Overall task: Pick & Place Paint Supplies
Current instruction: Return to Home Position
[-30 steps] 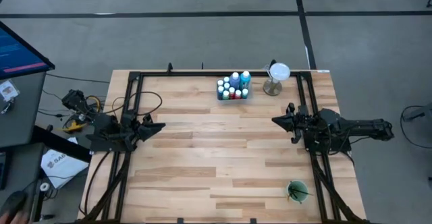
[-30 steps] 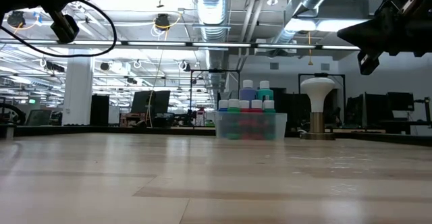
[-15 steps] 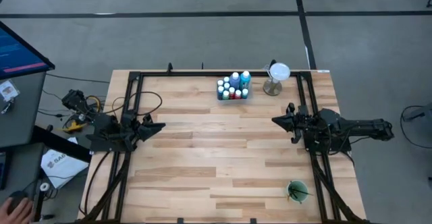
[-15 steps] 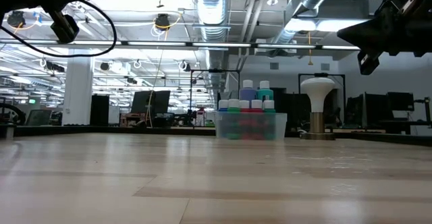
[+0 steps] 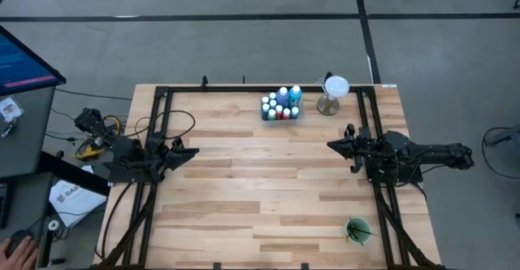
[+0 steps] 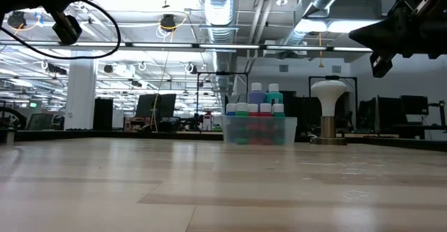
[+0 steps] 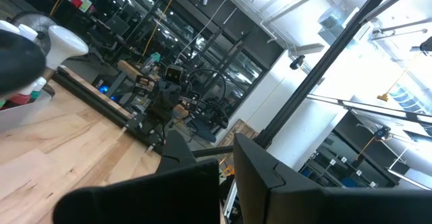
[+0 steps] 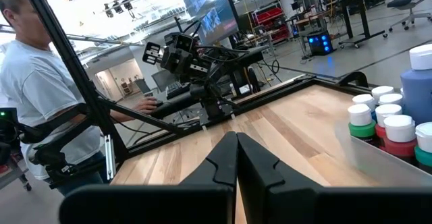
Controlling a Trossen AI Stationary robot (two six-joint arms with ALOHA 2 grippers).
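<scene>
High view: left claw [image 5: 192, 152] and right claw [image 5: 332, 145], both pinched together, hang at opposite tabletop [image 5: 260, 197] edges — homing well means parking there, clear of everything. Paint bottles [image 5: 281, 105] stand caps-up by the far edge; paintbrushes [image 5: 361, 234] lean in the green cup [image 5: 352, 225] at the near right corner — long axes roughly upright

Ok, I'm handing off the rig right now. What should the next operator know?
Left gripper shut, raised at the table's left side; right gripper shut, raised at its right side; neither holds anything.
Paint bottles stand together in a clear bin at the far edge.
Paintbrushes sit in the green cup near the front right corner.
Sorting looks done; arms look parked, nothing obvious left.
</scene>
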